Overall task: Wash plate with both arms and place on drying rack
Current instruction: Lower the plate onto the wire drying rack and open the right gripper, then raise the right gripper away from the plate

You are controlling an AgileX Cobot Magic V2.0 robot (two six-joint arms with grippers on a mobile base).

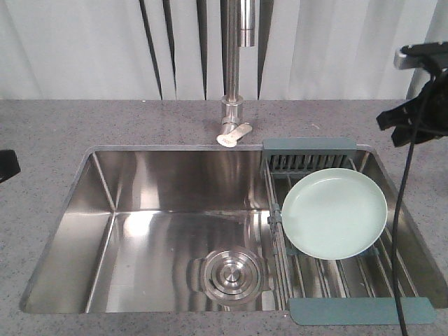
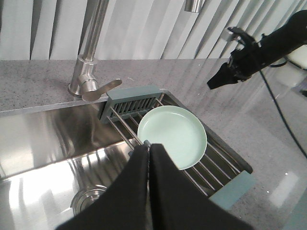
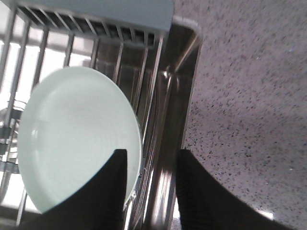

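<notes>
The pale mint-green plate point(image 1: 334, 213) lies tilted on the steel rods of the drying rack point(image 1: 360, 310), which spans the right end of the sink. My right gripper point(image 3: 151, 154) hangs open above the plate's right rim and the sink's right wall, holding nothing. In the front view it point(image 1: 389, 120) hovers high over the counter at the far right, trailing a black cable. My left gripper point(image 2: 149, 146) is shut and empty, raised off to the left of the sink, far from the plate point(image 2: 172, 135). Only a black corner of the left arm point(image 1: 7, 165) shows at the front view's left edge.
The steel sink point(image 1: 105, 189) has a round drain point(image 1: 231, 275) at its bottom centre. A tall faucet point(image 1: 234, 105) with a side lever stands behind it. Speckled grey counter point(image 1: 49, 133) surrounds the sink, with white curtains behind.
</notes>
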